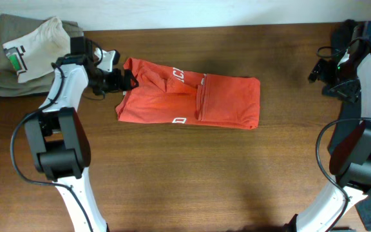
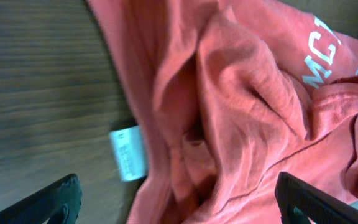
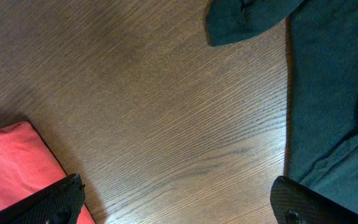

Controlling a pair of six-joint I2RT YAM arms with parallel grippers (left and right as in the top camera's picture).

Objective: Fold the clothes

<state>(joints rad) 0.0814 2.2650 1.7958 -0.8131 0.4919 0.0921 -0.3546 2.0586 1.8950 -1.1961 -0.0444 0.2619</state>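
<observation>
Overhead: the red-orange T-shirt [image 1: 192, 96] lay on the desk [image 1: 192, 180], gathered into a rough band, and its end nearer the folded pile [image 1: 24, 58] was rumpled. The left fingers [image 1: 122, 81] sat at that rumpled end. The right fingers [image 1: 319, 71] hung well apart from the T-shirt's other end.

Left wrist: the fingers were spread wide over bunched cloth and a white label [image 2: 128, 152], gripping nothing.

Right wrist: the fingers were also wide and empty. One T-shirt corner showed, with a dark garment [image 3: 334, 93] well apart from it.

By my judgement the fold was partly done, with smoothing and cross-folds left to do.
</observation>
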